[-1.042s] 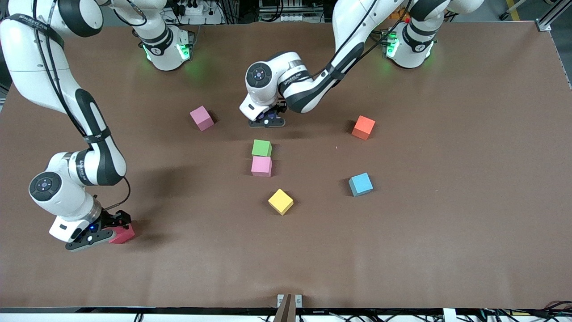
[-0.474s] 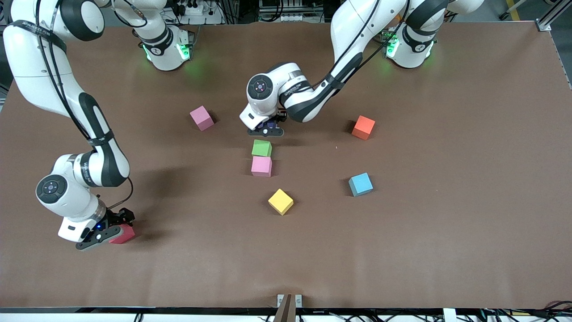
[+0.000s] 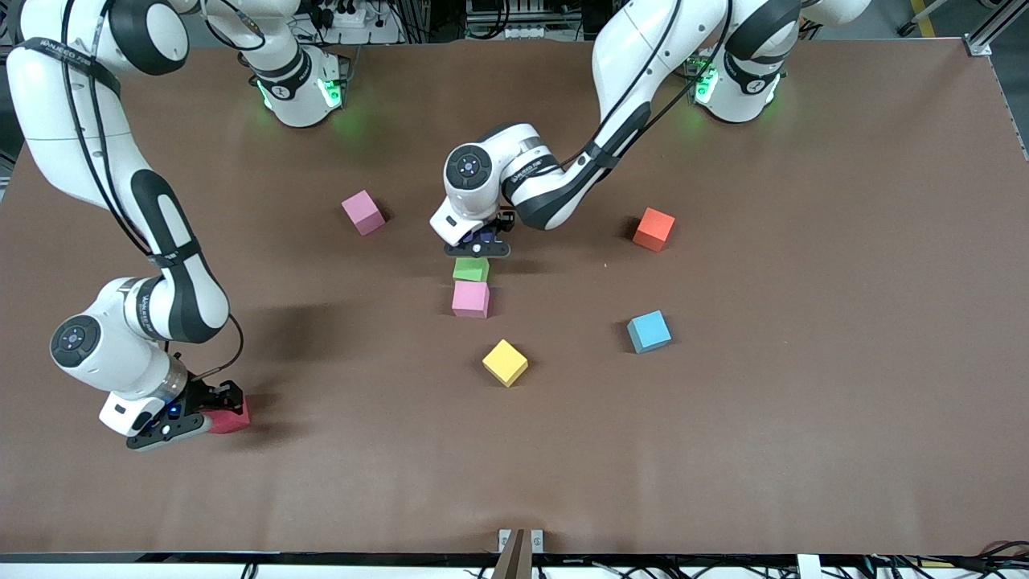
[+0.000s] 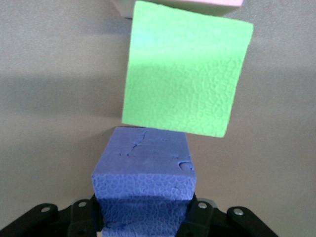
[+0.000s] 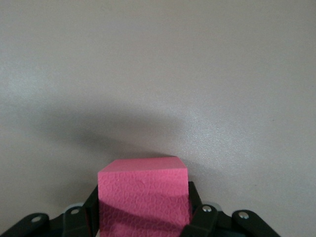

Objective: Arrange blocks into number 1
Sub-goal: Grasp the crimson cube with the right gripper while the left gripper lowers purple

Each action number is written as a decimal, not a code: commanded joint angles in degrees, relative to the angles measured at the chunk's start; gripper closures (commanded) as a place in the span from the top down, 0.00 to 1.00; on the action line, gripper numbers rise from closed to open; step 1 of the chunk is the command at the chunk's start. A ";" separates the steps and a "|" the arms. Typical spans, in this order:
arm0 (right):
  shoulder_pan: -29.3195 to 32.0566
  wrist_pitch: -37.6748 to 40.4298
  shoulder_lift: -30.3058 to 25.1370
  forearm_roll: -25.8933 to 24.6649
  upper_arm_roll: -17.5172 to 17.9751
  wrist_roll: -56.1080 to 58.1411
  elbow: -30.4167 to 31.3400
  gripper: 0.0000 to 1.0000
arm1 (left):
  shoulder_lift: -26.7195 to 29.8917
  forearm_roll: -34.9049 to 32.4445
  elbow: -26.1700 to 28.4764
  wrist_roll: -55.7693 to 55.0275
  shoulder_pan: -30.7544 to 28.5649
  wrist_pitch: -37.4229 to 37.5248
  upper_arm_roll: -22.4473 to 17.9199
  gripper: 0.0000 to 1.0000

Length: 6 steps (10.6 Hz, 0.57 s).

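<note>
The purple block [image 4: 143, 185] is clamped between the closed fingers of the left gripper [image 3: 477, 244], just beside the green block [image 3: 471, 269]. The red block [image 3: 231, 416] is pinched by the right gripper [image 3: 190, 416], well apart from the green block.

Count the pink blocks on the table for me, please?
2. One pink block touches the green block mid-table, nearer the camera. The other pink block sits alone, farther back toward the right arm's end.

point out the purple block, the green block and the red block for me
purple block [image 4: 144, 170], left wrist view, its top face, between the left tool's fingers.
green block [image 3: 471, 269], front view, its top face.
red block [image 5: 143, 190], right wrist view, its top face, held by the right tool.
</note>
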<state>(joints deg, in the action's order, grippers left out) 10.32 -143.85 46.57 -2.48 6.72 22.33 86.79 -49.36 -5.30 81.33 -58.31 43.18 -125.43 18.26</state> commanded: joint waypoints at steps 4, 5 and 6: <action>-1.35 0.86 -0.59 3.27 -0.31 -6.65 -1.19 0.53 | -1.62 0.38 -2.76 0.92 2.61 -2.01 -2.96 0.00; -2.49 1.38 -0.86 3.19 -0.57 -11.21 -1.02 0.53 | -2.05 0.38 -3.28 0.92 2.61 -2.10 -3.14 0.00; -3.89 2.34 -1.04 3.18 -1.18 -14.56 -1.10 0.53 | -2.14 0.38 -3.46 1.09 2.61 -2.10 -3.49 0.00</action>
<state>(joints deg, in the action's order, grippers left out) 8.76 -143.30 46.46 -0.51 6.72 12.61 85.90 -49.80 -5.30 79.95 -58.31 45.03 -126.79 16.08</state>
